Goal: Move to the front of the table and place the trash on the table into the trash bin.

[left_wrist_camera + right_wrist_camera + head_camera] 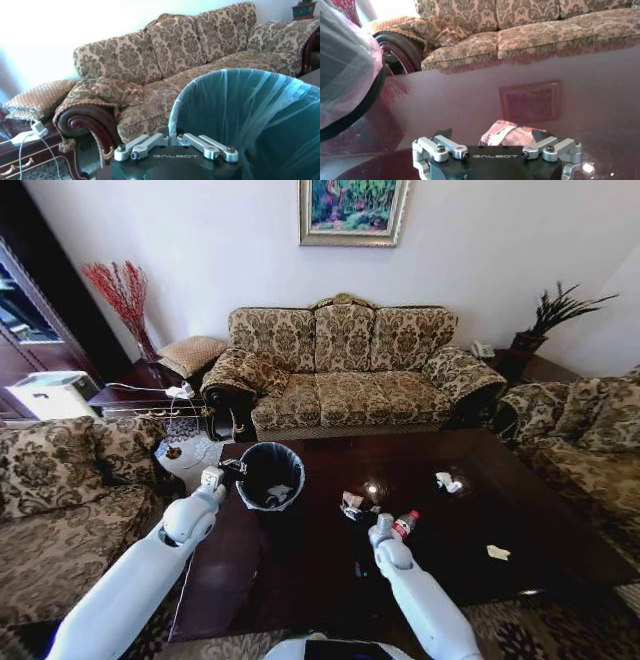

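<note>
My left gripper (232, 469) pinched the trash bin (271, 476) rim at the desk's (300, 570) left end. My right gripper (492, 140) was spread astride the crumpled wrapper (507, 134) — closing squarely comes next, I judged.

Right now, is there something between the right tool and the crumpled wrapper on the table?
Nothing visible. The right tool is directly at the crumpled wrapper, fingers open either side, on the bare table.
</note>
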